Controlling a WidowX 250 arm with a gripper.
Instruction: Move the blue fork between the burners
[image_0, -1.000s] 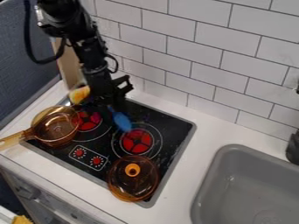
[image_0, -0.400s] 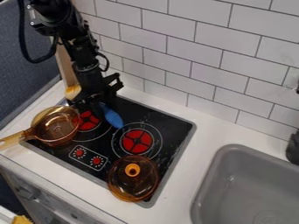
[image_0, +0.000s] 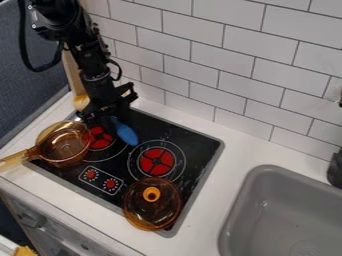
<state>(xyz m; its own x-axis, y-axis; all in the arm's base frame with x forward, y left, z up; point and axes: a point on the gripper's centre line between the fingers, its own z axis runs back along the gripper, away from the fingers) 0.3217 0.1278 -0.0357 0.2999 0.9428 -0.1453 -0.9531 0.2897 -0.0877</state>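
Note:
The black gripper (image_0: 107, 114) hangs low over the back left part of the black stovetop (image_0: 200, 145). From beneath its front side the blue fork (image_0: 125, 133) sticks out, slanting down to the right. The fork's visible part lies between the left burner (image_0: 101, 138) and the right burner (image_0: 157, 161); its other end is hidden under the gripper. I cannot tell whether the gripper holds it.
An amber pan (image_0: 65, 145) sits at the stove's left edge, handle pointing left. An amber lid (image_0: 152, 200) with an orange knob lies at the front. A grey sink (image_0: 287, 215) is at the right, a tiled wall behind. A yellowish object (image_0: 81, 102) stands beside the gripper.
The gripper has moved left, and the blue fork has shifted left with it, away from the right burner. Over the last half second both moved only slightly.

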